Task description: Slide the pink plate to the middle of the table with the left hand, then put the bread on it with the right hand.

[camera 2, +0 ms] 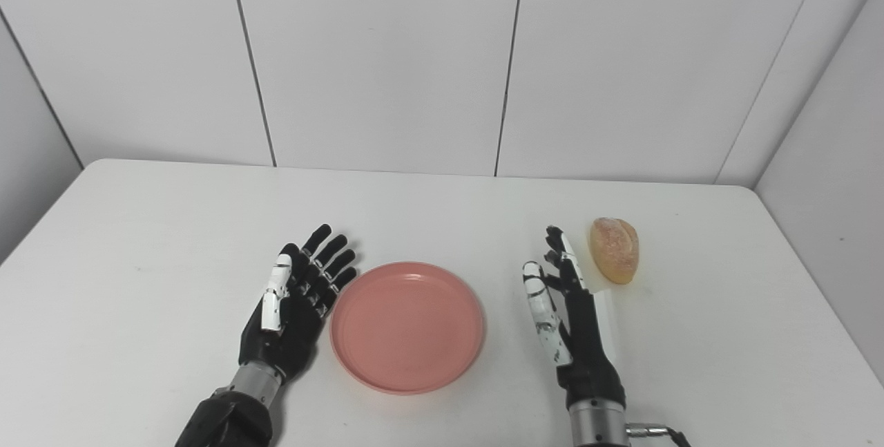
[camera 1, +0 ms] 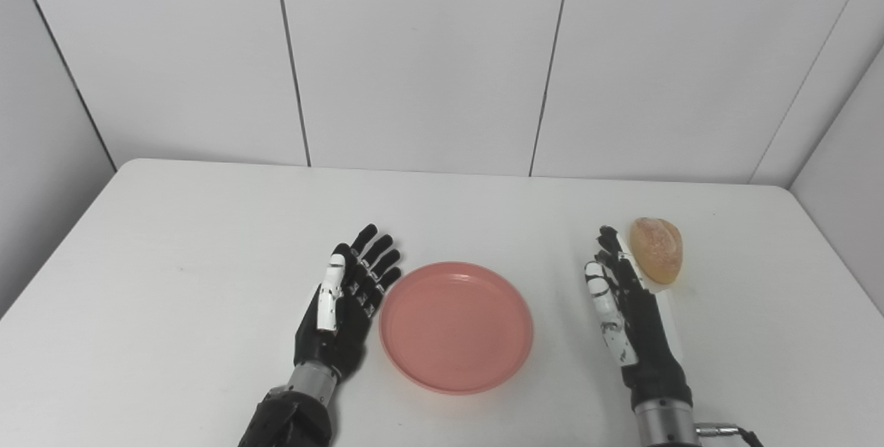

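Note:
The pink plate [camera 1: 456, 326] lies empty near the middle of the white table [camera 1: 207, 226], toward the front. My left hand [camera 1: 345, 302] is open with fingers spread, palm facing the plate, right beside its left rim; contact cannot be told. The bread [camera 1: 657, 249], a small golden roll, lies on the table at the right. My right hand [camera 1: 625, 309] is open, held edge-on with fingers pointing away, just left of the bread and in front of it, holding nothing. The same scene shows in the right eye view, with the plate [camera 2: 407, 326] and the bread [camera 2: 614, 249].
White panelled walls [camera 1: 428, 53] close the table at the back and on both sides. The table's right edge runs well away from the bread.

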You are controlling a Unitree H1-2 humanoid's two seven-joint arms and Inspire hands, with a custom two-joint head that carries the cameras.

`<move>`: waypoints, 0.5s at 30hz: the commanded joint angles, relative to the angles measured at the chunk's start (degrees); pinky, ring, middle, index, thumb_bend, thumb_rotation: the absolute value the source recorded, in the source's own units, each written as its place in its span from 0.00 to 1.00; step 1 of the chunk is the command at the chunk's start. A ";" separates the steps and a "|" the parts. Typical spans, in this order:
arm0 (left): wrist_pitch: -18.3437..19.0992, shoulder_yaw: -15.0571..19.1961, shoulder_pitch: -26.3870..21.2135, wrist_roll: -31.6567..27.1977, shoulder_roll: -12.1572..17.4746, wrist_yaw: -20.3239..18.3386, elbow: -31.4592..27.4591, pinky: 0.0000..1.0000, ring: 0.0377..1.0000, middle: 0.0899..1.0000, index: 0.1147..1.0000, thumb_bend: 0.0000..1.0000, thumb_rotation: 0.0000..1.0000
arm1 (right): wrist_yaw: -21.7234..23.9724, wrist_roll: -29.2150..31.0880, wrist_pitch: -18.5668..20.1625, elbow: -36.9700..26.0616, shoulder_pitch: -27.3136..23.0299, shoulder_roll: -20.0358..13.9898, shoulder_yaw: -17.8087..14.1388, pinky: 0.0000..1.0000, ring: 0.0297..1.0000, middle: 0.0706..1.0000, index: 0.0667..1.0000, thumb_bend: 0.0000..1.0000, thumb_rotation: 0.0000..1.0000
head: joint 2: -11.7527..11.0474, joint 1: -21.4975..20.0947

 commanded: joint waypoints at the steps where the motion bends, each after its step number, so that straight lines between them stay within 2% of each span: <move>1: -0.51 0.24 0.94 -0.01 0.14 -0.17 0.56 0.92 0.90 0.89 0.88 0.38 1.00 | -1.43 -1.99 0.22 -2.42 -2.84 -0.36 -0.43 0.81 0.88 0.90 0.90 0.48 1.00 | -0.40 -0.91; 4: -1.63 0.28 1.18 0.12 0.49 -0.79 1.17 0.92 0.90 0.89 0.89 0.38 1.00 | -1.23 -5.99 1.94 -2.35 -4.80 -1.52 -0.37 0.79 0.86 0.89 0.89 0.53 1.00 | -0.71 -1.85; 8: -3.34 0.47 1.28 0.19 0.75 -1.18 2.15 0.93 0.90 0.90 0.88 0.38 1.00 | -0.30 -9.62 4.85 -2.90 -6.82 -2.54 -0.44 0.81 0.87 0.89 0.89 0.58 1.00 | -1.08 -3.02; 11: -4.23 0.59 1.36 0.22 1.07 -1.33 2.49 0.93 0.91 0.90 0.88 0.38 1.00 | 0.00 -11.85 7.11 -3.37 -8.39 -3.32 -0.56 0.81 0.87 0.89 0.89 0.60 0.97 | -1.50 -4.51; 15: -5.14 0.86 1.56 -0.17 1.66 -1.88 2.99 0.93 0.91 0.90 0.88 0.37 1.00 | -0.14 -13.85 8.28 -3.58 -10.13 -4.27 -1.00 0.81 0.88 0.91 0.91 0.65 0.90 | -1.92 -5.96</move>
